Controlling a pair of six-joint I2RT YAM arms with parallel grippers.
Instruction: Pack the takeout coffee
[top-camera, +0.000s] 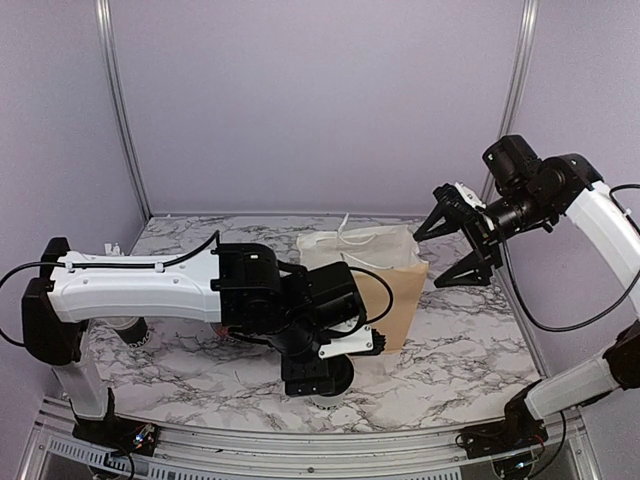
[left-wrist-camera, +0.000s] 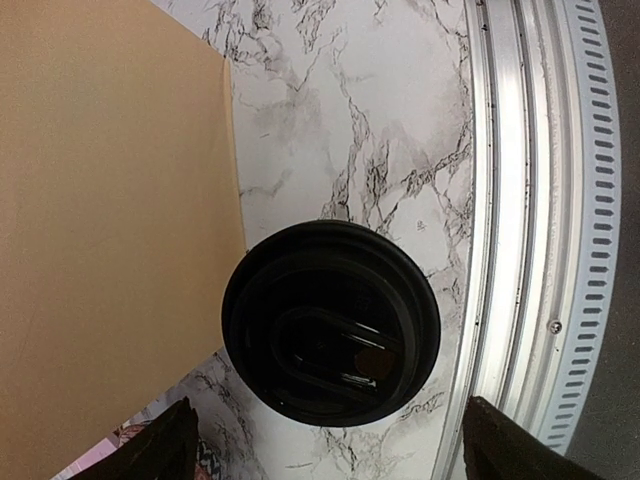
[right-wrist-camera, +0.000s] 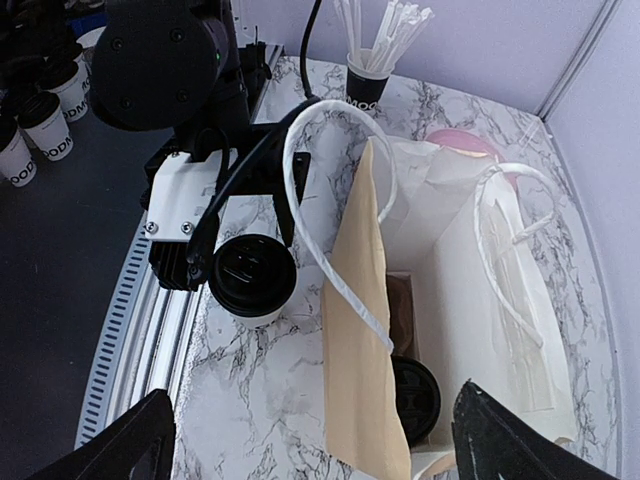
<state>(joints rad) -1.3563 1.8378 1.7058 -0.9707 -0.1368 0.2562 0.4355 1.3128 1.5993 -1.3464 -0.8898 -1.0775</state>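
Observation:
One takeout coffee (left-wrist-camera: 330, 322), a white cup with a round black lid, stands on the marble table beside the tan paper bag (left-wrist-camera: 110, 230). My left gripper (left-wrist-camera: 330, 450) hovers just over it, open, its dark fingers (left-wrist-camera: 150, 452) well clear of the lid on both sides. The right wrist view shows the same cup (right-wrist-camera: 252, 278) under the left arm. A second lidded cup (right-wrist-camera: 415, 398) sits inside the bag (right-wrist-camera: 360, 330) on a brown tray (right-wrist-camera: 400, 305). My right gripper (top-camera: 427, 260) hangs high above the bag's right side, open and empty.
The metal rail (left-wrist-camera: 530, 200) of the table's front edge runs close by the cup. A dark cup of white straws (right-wrist-camera: 368, 75) stands at the table's left side. Several more white cups (right-wrist-camera: 45, 115) stand off the table. The bag's white handles (right-wrist-camera: 330, 200) loop above its mouth.

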